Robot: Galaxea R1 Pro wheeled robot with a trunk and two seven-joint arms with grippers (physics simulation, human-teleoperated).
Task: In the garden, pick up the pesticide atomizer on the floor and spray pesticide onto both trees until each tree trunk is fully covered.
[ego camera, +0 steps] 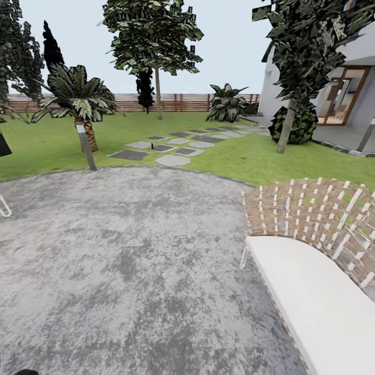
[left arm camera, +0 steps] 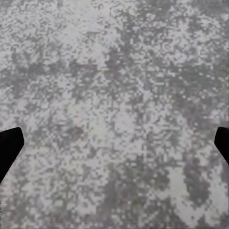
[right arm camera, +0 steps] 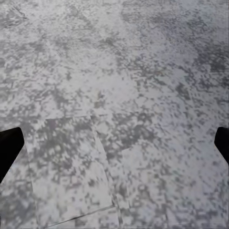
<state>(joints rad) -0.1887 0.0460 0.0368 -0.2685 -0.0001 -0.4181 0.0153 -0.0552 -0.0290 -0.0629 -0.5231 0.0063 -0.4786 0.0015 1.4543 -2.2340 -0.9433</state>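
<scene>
1. Closest in, the left gripper (left arm camera: 114,143) hangs over mottled grey stone paving (left arm camera: 114,71); its two dark fingertips (left arm camera: 9,145) sit at opposite edges of the left wrist view, jaws spread wide with nothing between them but speckled stone.
2. Likewise, the right gripper (right arm camera: 114,143) has its black fingertips (right arm camera: 9,145) far apart, jaws open and empty, above the same grainy grey surface, where a faint squarish slab outline (right arm camera: 71,167) lies between and beyond the jaws.
3. From the head view, the round paved area (ego camera: 120,250) spreads ahead, rough and blotchy in grey tones.
4. At the right stands a chair (ego camera: 312,234) with a woven brown-and-white strap back and a smooth white seat cushion.
5. Beyond the paving begins the floor (ego camera: 250,156) of rough green grass, crossed by flat irregular stepping stones (ego camera: 172,148) in pale and dark grey.
6. A thin grey bollard (ego camera: 86,146) leans at the paving's edge, just before a short palm (ego camera: 78,99) with a woven brown trunk.
7. Farther off, one of the trees (ego camera: 156,36) rises with a slim straight trunk (ego camera: 158,94) and blocky crown; another tree (ego camera: 312,47) stands right, its pale trunk (ego camera: 286,130) tilted beside a round dark shrub (ego camera: 297,125).
8. A broad-leafed plant (ego camera: 226,104) sits before the brown slatted fence (ego camera: 177,102).
9. A white house (ego camera: 344,88) with a wood-framed door closes the right side.
10. I cannot make out the pesticide atomizer on the grass.
</scene>
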